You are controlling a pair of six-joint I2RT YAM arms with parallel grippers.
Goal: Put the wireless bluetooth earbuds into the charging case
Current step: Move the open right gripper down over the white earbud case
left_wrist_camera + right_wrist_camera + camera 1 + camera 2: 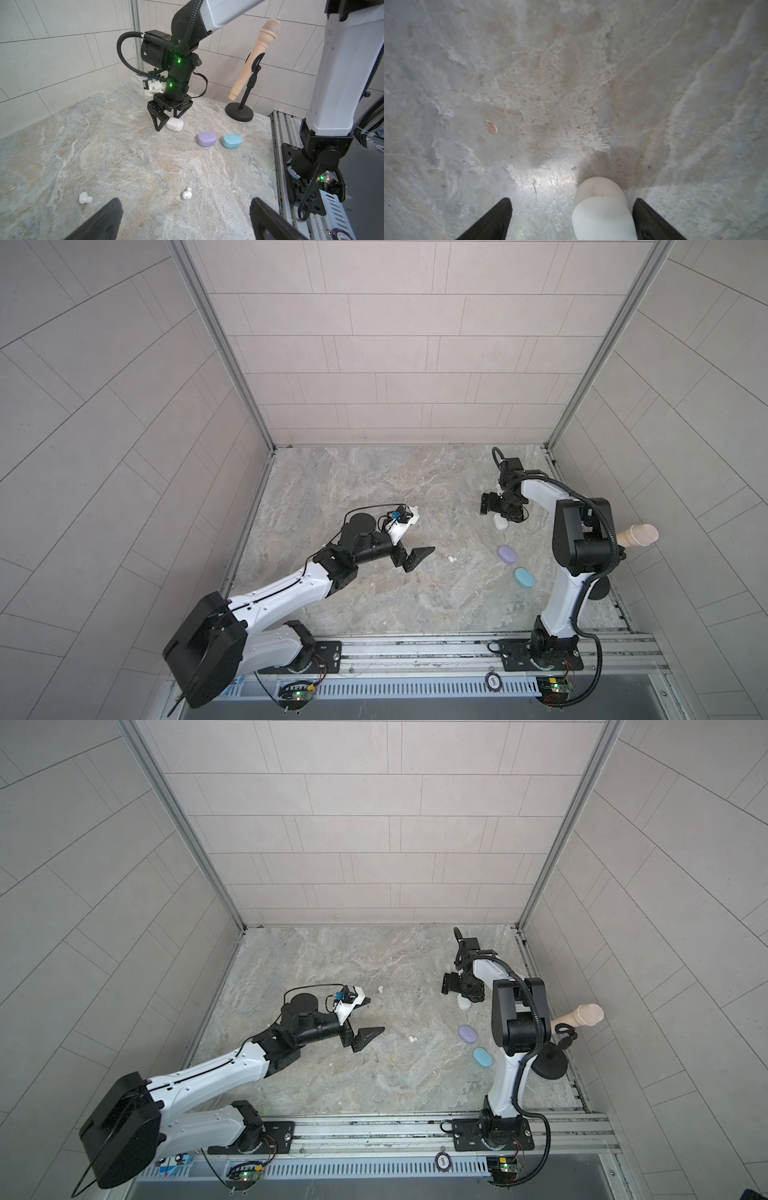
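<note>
Jaws of the right tool stand released astride the white case on the worktop; the left tool hangs released, empty. One white earbud lies just beyond its tips, a second white earbud apart; lilac case and blue case sit closed, side by side.

White earbuds loose, charging case shut.
In a top view: first earbud mid-frame, second earbud up-left of it, case right of centre.
</note>
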